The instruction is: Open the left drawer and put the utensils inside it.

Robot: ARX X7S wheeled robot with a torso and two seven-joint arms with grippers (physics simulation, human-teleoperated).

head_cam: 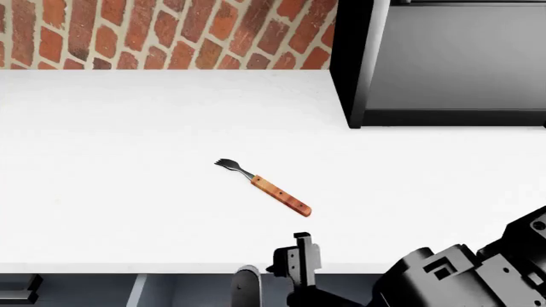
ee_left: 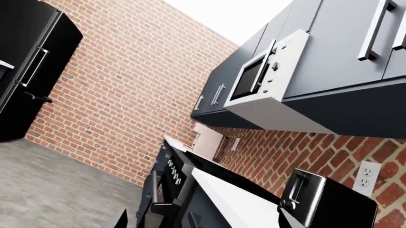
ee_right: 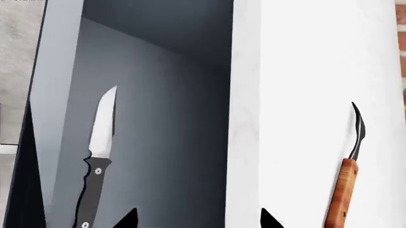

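Your right gripper (ee_right: 195,219) hangs with jaws spread and empty over the left drawer (ee_right: 159,118), which is pulled out. The knife (ee_right: 95,159) lies inside it; the fork (head_cam: 265,187) rests on the white counter (head_cam: 111,166). No writing is legible. Your left gripper's state I cannot tell.

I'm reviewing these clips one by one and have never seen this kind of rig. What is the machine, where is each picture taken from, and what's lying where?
These are simulator renders of a wheeled robot with two arms. The head camera looks down on a white counter where a fork with a wooden handle lies. The right gripper shows at the counter's front edge. The right wrist camera looks past that arm's jaws, which stand apart and hold nothing, into the open left drawer; a knife already lies inside. The left wrist camera points away across the kitchen: brick wall, a microwave, dark cabinets. Its own jaws are barely visible.
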